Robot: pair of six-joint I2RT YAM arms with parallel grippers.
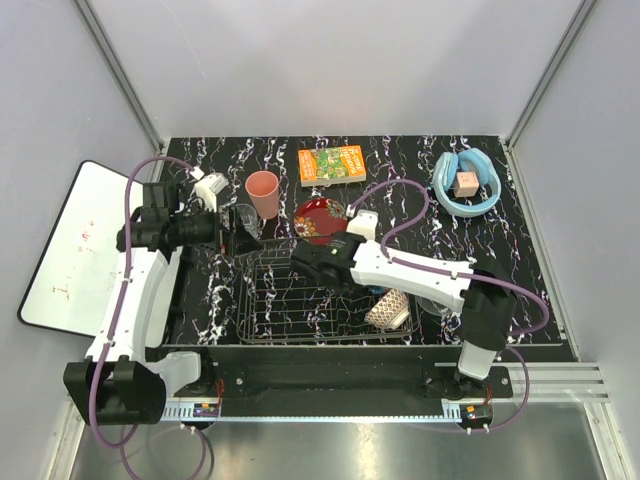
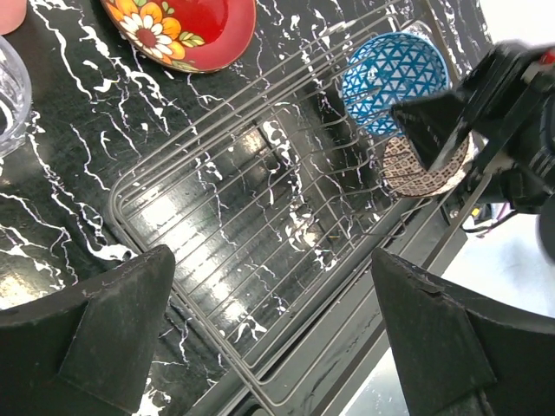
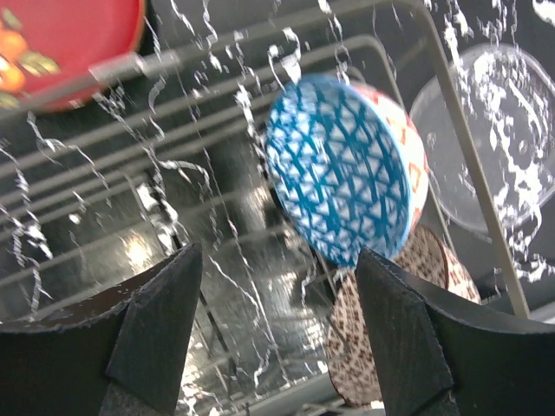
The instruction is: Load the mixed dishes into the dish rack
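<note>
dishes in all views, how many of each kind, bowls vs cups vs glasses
bowls: 4 (red bowl, blue patterned bowl, beige patterned bowl, clear glass bowl)
cups: 1 (pink cup)
glasses: 1 (clear tumbler)
total: 6

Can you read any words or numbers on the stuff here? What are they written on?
No text here can be read clearly.
Orange-green box: has printing, too small to read.
White board: faint red marks, too blurred to read.
Red bowl and blue patterned bowl: only pictures and patterns, no words.
</note>
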